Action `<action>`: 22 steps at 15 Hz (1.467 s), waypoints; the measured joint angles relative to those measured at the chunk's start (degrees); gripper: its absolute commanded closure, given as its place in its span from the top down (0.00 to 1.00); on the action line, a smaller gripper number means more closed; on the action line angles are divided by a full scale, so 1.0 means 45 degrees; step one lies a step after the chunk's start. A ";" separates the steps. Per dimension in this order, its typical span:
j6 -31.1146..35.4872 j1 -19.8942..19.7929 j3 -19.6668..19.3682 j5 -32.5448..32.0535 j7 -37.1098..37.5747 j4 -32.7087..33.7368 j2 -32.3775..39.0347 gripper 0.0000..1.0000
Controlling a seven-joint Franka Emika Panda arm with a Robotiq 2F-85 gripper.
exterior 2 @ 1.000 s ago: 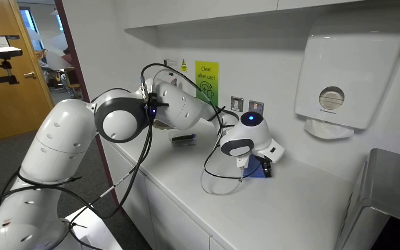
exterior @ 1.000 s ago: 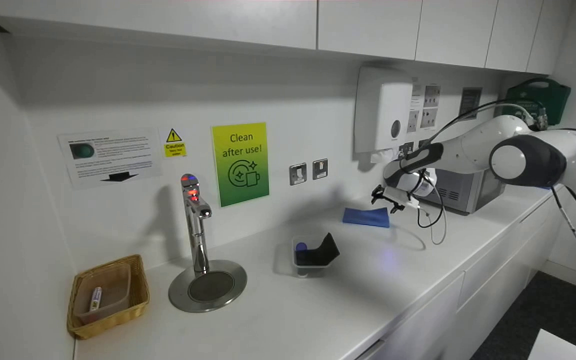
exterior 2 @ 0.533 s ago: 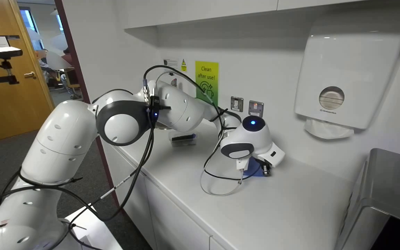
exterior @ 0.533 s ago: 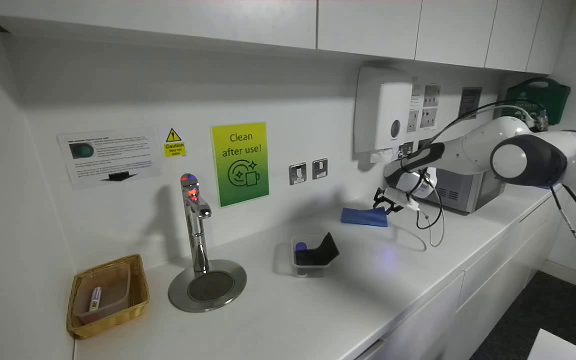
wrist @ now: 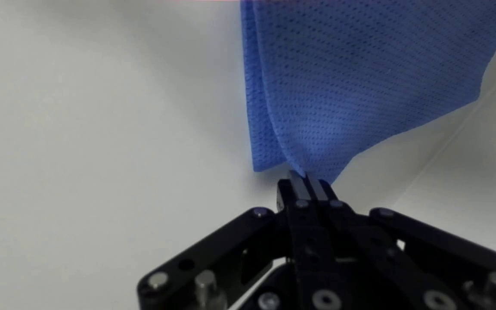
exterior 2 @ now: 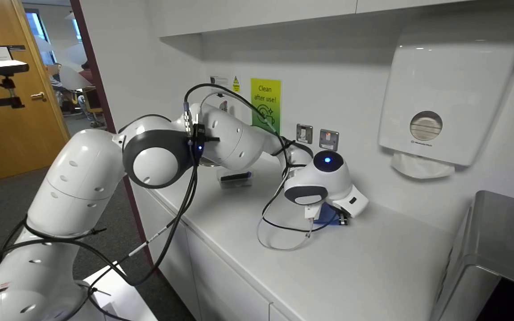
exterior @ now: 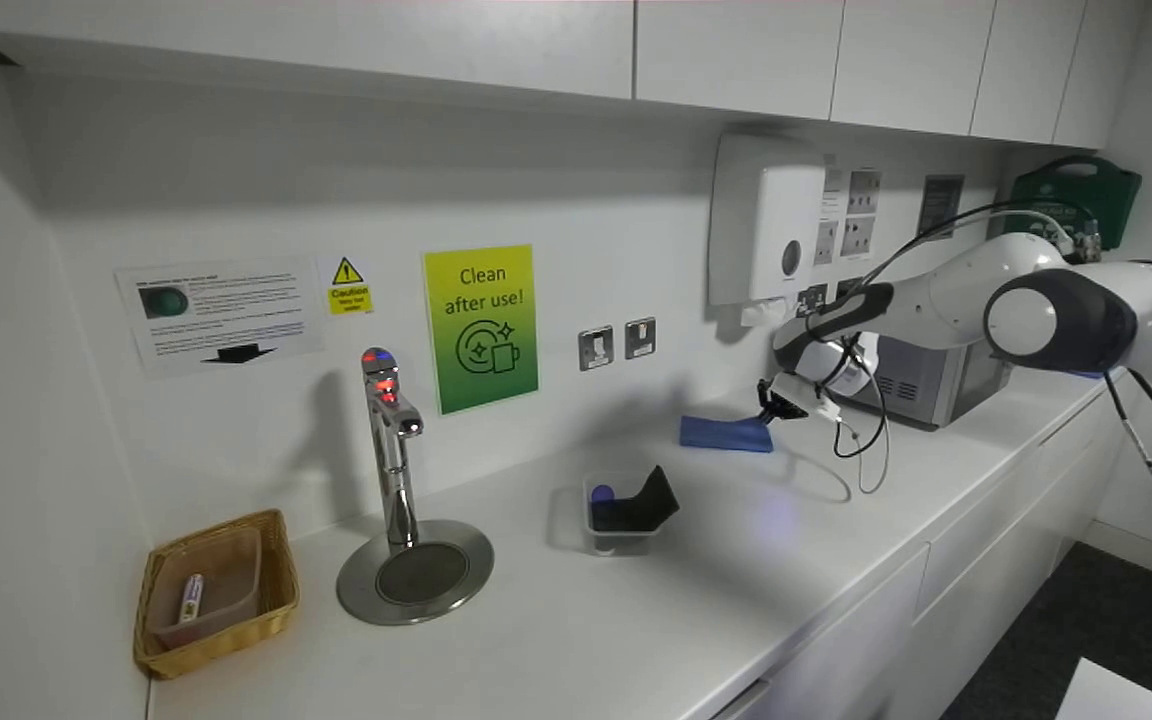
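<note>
A folded blue cloth point(wrist: 360, 77) with a dotted weave lies on the white counter, near the back wall in an exterior view point(exterior: 721, 434). My gripper point(wrist: 307, 183) is shut on the cloth's near edge, with a narrow fold pinched between the fingertips. That fold is drawn to a point at the jaws, while a lower layer of cloth hangs free just to the left of them. From outside, the gripper point(exterior: 764, 417) sits at the cloth's right end, low over the counter. In an exterior view the wrist partly hides the cloth point(exterior 2: 324, 215).
A clear container point(exterior: 626, 545) with dark items stands on the counter. Beyond it are a chrome tap point(exterior: 396, 480) and a wicker basket point(exterior: 276, 600). A towel dispenser point(exterior: 761, 220) hangs on the wall above the gripper; a grey microwave-like box point(exterior 2: 502, 223) stands nearby.
The gripper's fingers have gone from wide apart to together on the cloth's edge. The wrist has sunk slightly, and the cloth has shifted a little.
</note>
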 measured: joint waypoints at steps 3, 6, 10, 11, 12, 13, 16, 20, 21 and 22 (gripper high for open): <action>0.0000 -0.0087 0.0345 0.0724 -0.0519 -0.0001 -0.0169 0.00; 0.0000 -0.0076 0.1075 0.1877 -0.1480 -0.0061 -0.0697 0.00; 0.0000 0.0154 0.2205 0.3126 -0.2342 -0.0644 -0.1770 0.00; 0.0000 0.0189 0.2509 0.3293 -0.2407 -0.0863 -0.2042 0.00; 0.0001 0.0244 0.2776 0.3416 -0.2437 -0.1080 -0.2288 0.00; 0.0002 0.0294 0.3020 0.3516 -0.2438 -0.1287 -0.2500 0.00; 0.0011 0.0429 0.3581 0.3745 -0.2438 -0.1754 -0.2987 0.00; 0.0396 0.0523 0.4199 0.4076 -0.2438 -0.1873 -0.3359 0.00; 0.0510 0.0534 0.4347 0.4176 -0.2438 -0.1873 -0.3469 0.00; 0.0597 0.0537 0.4480 0.4274 -0.2438 -0.1872 -0.3605 0.00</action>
